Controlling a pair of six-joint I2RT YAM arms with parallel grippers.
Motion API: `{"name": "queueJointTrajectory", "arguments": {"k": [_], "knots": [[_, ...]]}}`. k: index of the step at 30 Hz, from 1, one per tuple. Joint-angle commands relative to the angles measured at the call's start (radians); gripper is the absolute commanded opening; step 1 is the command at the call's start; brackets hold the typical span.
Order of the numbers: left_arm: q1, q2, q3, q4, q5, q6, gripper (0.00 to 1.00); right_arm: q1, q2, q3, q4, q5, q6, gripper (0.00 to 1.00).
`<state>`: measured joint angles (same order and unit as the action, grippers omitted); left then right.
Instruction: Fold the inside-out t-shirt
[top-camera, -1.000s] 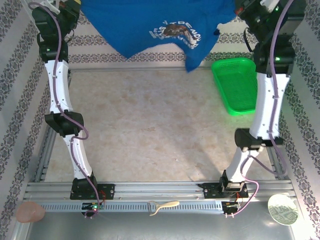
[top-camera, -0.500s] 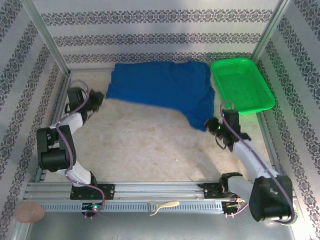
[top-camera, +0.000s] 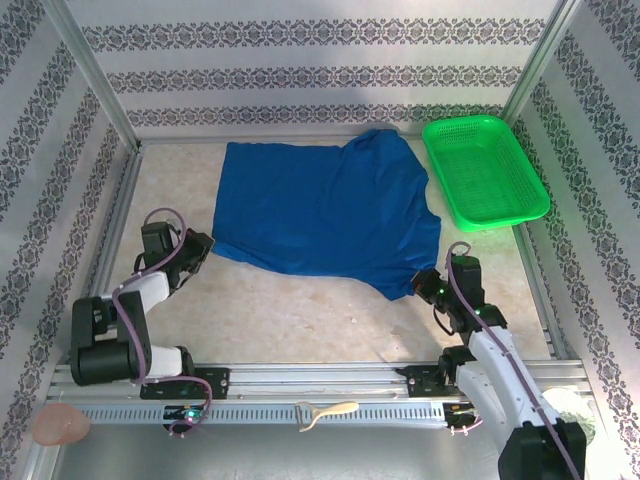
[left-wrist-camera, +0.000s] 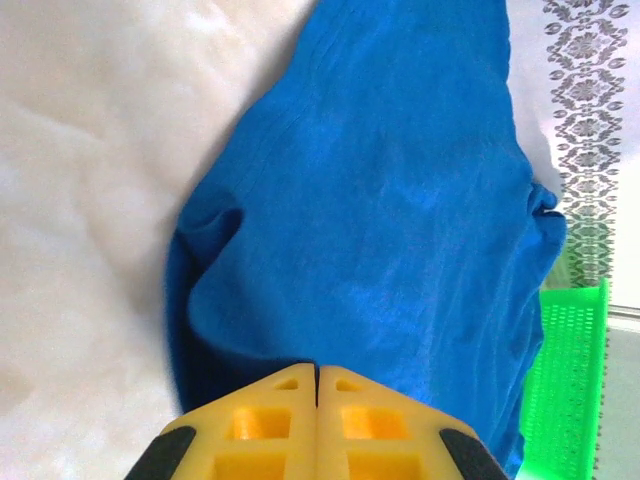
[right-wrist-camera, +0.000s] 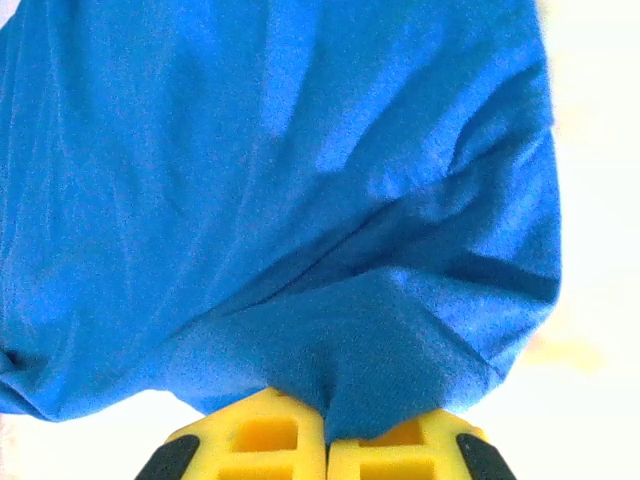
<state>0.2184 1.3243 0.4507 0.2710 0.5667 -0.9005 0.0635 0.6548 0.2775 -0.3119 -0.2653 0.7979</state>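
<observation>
Near the counter's (top-camera: 300, 320) front edge, the right hand (top-camera: 424, 286) is clenched on the shirt's (top-camera: 325, 210) near right corner, and the left hand (top-camera: 200, 250) apparently on its near left. Both corners should be drawn taut and level. Soft, wrinkled blue cloth is spread toward the far edge, beside a mesh basket (top-camera: 485, 170).

No writing, number or brand can be read from where I stand. The t-shirt (top-camera: 330, 210) shows plain blue cloth, the green basket (top-camera: 485, 170) bears no legible mark, and the wall bands (top-camera: 320, 80) are ornament, not letters.
</observation>
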Motion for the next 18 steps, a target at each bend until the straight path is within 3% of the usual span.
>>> {"name": "queueJointTrajectory", "arguments": {"k": [1, 13, 18], "knots": [[0.012, -0.099, -0.036, -0.176, -0.070, 0.067, 0.00, 0.009, -0.074, -0.020, -0.118, 0.015, 0.020, 0.00], [0.021, -0.592, -0.114, -0.664, -0.225, 0.101, 0.00, 0.028, -0.356, 0.036, -0.432, -0.036, 0.092, 0.00], [0.022, -0.673, -0.118, -0.759, -0.232, 0.106, 0.00, 0.030, -0.365, 0.060, -0.476, -0.055, 0.104, 0.00]]}}
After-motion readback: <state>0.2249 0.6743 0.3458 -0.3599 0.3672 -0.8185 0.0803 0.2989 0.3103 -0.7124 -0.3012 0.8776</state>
